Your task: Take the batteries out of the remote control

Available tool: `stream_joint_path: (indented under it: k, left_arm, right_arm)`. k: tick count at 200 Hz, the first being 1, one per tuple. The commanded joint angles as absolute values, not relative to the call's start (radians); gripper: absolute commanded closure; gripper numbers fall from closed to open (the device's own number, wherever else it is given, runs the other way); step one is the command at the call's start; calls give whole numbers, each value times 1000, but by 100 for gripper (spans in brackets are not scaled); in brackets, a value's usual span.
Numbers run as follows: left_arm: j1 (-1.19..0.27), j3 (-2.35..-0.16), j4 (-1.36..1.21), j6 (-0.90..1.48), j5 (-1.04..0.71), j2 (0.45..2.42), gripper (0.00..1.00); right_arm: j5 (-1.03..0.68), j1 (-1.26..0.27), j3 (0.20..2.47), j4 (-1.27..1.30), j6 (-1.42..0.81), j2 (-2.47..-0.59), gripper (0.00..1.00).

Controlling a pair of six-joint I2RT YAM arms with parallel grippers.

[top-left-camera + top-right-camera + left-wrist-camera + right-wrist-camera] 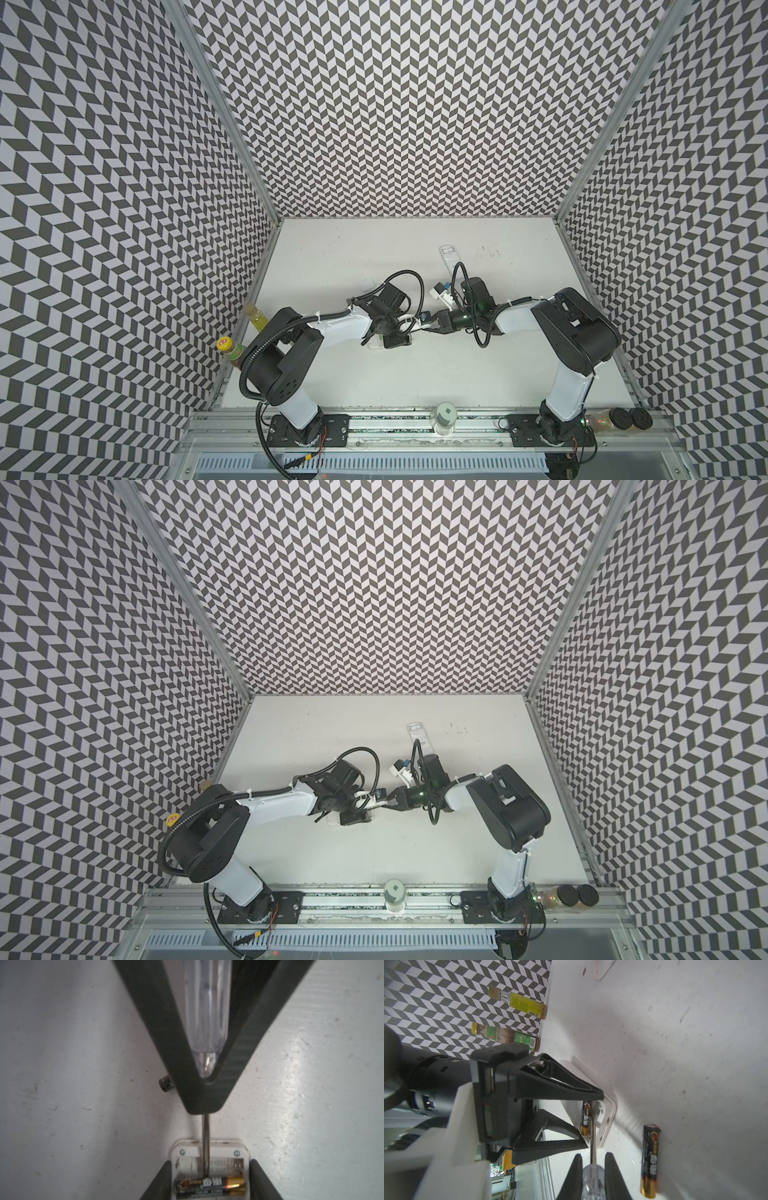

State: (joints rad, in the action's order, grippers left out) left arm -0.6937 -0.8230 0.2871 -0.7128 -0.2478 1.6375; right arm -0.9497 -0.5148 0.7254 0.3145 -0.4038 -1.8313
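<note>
One black gold-ended cylindrical battery sits in the open bay of the white plastic remote; a second black battery lies loose on the worktop just beside it.

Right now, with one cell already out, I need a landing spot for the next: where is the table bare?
Bare table: the near strip between the arm bases; the far-left corner; the far stretch right of the spare remote. Crowded: the centre, where left gripper, held remote, right gripper with screwdriver and loose battery bunch; bottles line the left edge.

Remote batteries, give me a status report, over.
Left gripper clamped on remote, right gripper shut on screwdriver. Tip in open compartment at one black battery; second black battery loose on table. Nothing seen blocking.
</note>
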Motion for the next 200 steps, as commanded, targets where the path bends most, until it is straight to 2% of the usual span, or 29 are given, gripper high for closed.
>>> stream_joint_path:
  k: [1,34,90,162,200]
  left_arm:
    - [-709,-804,313,-719,-273,1633,53]
    - [-709,-819,328,-707,-276,1632,49]
    - [-709,-824,343,-712,-296,1626,37]
    - [-708,-827,352,-704,-291,1613,30]
    - [-701,-817,340,-705,-283,1593,29]
  right_arm:
    - [-1047,-543,718,275,-335,-1798,100]
    - [-1065,-542,707,314,-349,-1797,100]
    - [-1057,-539,714,333,-336,-1790,100]
    - [-1034,-529,723,341,-373,-1824,100]
    - [-1001,-504,710,323,-364,-1732,100]
